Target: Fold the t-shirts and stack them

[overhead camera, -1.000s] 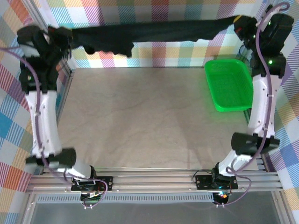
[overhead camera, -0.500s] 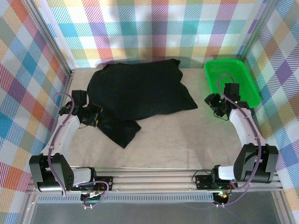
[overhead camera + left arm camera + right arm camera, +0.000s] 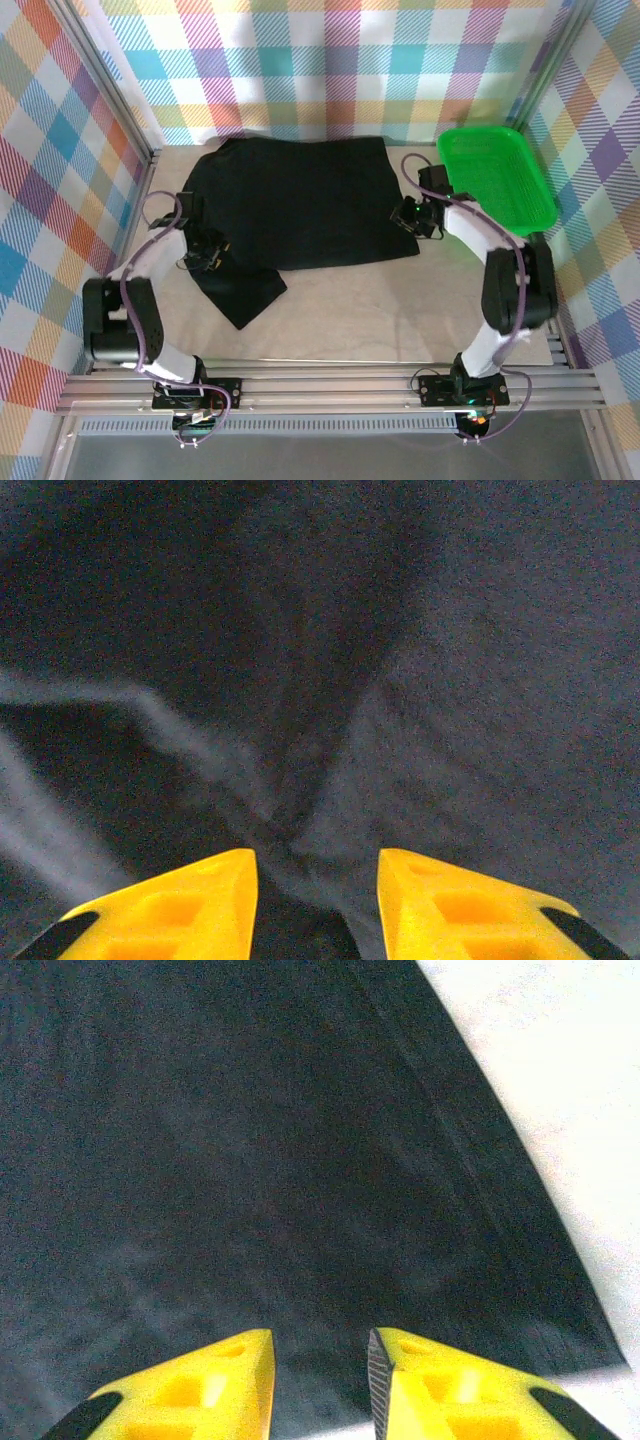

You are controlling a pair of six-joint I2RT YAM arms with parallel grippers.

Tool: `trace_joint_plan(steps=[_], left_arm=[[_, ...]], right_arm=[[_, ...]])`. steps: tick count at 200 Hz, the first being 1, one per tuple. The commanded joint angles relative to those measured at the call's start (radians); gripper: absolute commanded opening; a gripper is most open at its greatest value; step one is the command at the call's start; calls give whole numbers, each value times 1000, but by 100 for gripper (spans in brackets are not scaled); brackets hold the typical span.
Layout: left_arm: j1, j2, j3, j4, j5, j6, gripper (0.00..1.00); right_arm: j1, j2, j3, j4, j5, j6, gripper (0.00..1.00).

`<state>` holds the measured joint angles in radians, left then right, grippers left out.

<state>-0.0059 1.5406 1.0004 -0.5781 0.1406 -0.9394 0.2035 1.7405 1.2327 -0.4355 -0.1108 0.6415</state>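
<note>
Table (image 3: 400,300): pale surface that bears everything else, walled by chequered panels.

T-shirt (image 3: 300,200): black, spread mostly flat across the far half of the table, between the two arms. A flap of it trails toward the near left (image 3: 240,295). Its right edge lies near the basket without touching it.

Left arm (image 3: 150,265): the heavy elbow joint sits low at the near left. The white forearm runs away from the base along the left side, then the wrist bends back toward the cloth.

Right arm (image 3: 500,260): rises from its base at the near right. The forearm reaches to the shirt's right edge, passing the near corner of the basket.

Basket (image 3: 478,133): bright green plastic mesh, at the far right corner of the table.

Left gripper (image 3: 210,255) (image 3: 315,880): low on the shirt's left side. The yellow fingers (image 3: 200,890) stand a narrow gap apart, and wrinkles in the cloth (image 3: 450,680) run into that gap. They do not pinch the fabric.

Right gripper (image 3: 405,215) (image 3: 320,1360): at the shirt's right edge, close to the near right corner. The fingers (image 3: 430,1375) are slightly parted above smooth cloth (image 3: 200,1160), with nothing between them.
</note>
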Motion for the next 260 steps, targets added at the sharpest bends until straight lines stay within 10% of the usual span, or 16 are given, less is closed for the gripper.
trace_joint_plan(steps=[1, 75, 202, 260], left_arm=[[-29, 77, 44, 18, -21, 18, 34], [-138, 127, -116, 17, -23, 33, 32], [-264, -62, -317, -64, -37, 36, 33], [-261, -279, -259, -158, -156, -18, 41]], right_arm=[[3, 128, 109, -40, -67, -7, 30], [24, 236, 139, -351, 111, 43, 29], [-5, -314, -337, -265, 274, 171, 28], [11, -30, -48, -134, 113, -68, 28]])
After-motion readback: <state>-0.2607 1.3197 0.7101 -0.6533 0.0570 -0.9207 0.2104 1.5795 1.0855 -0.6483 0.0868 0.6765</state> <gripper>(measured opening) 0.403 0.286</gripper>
